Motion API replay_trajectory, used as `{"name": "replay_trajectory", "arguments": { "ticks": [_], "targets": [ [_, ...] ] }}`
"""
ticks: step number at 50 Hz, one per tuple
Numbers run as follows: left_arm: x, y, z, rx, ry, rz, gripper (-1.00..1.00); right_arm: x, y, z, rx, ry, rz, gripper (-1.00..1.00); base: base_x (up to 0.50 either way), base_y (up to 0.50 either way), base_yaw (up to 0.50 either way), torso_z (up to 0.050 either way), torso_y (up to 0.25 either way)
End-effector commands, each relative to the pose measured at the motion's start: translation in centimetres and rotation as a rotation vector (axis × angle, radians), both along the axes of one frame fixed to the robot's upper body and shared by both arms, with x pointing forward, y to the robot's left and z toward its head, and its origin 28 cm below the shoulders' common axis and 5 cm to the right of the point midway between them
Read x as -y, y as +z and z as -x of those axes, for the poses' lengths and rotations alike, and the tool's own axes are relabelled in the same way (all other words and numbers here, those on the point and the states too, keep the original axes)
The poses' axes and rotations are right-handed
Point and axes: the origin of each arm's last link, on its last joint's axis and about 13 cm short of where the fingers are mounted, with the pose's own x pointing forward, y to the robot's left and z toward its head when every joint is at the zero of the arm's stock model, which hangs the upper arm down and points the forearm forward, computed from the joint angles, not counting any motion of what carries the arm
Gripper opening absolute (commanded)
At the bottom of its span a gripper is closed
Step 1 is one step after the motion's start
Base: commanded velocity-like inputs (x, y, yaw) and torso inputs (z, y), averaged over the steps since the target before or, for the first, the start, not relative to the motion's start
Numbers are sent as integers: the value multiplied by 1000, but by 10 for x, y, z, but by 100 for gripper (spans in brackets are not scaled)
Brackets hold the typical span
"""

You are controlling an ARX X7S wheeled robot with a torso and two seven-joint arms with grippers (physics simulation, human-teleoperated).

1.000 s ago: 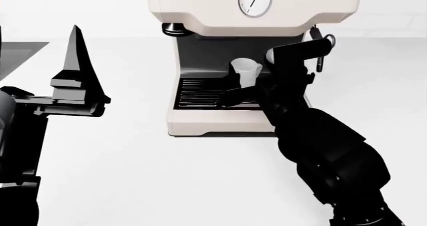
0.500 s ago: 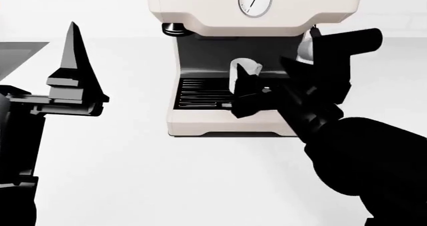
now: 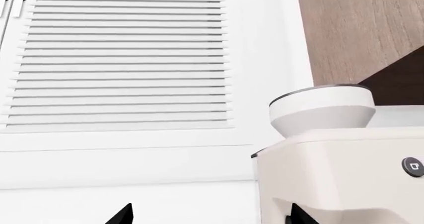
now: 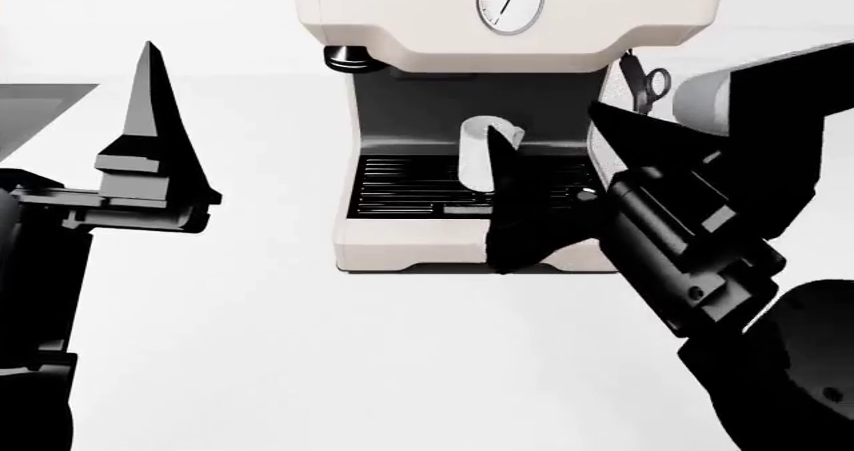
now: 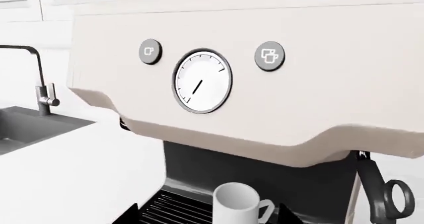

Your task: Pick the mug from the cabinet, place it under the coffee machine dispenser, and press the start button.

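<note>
The worktop (image 4: 267,351) carries the cream coffee machine (image 4: 507,31) at the far middle. The mug (image 4: 477,153) stands upright on the black grille (image 4: 400,186), under the dispenser (image 4: 441,96), so the placing looks done and the button press remains.

The right claw (image 4: 554,186) hangs just in front of the machine, fingers spread wide and holding nothing; the mug lies just beyond its left finger. The buttons (image 5: 150,51) sit on the upper front panel, either side of the round gauge (image 5: 201,81), so they lie above and beyond this claw. The right arm is plainly the nearer one. Which button is the start one cannot be told.

The left claw (image 4: 147,161) stands well to the left of the machine, points up; only one finger shows clearly in the head view, so its opening cannot be told, and nothing shows in it.

The right finger covers part of the mug and grille; the mug's handle (image 5: 266,207) shows more clearly in the right wrist view. The steam wand (image 4: 651,86) is partly hidden.
</note>
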Motion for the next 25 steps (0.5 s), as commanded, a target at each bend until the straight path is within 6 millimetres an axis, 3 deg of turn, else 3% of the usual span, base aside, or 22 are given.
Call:
{"name": "replay_trajectory", "arguments": {
  "ticks": [1,7,14,25],
  "targets": [
    [0,0,0,-1,-2,4,100,6,18,18,117,4,8,100,0,0,0,0,0],
    [0,3,1,26,2,12,100,10,30,29,190,20,-9,100,0,0,0,6,2],
    [-1,5,2,53,8,18,100,13,37,39,214,30,-24,100,0,0,0,45,42],
    [-2,6,3,57,13,21,100,11,42,32,226,20,7,100,0,0,0,47,46]
  ]
}}
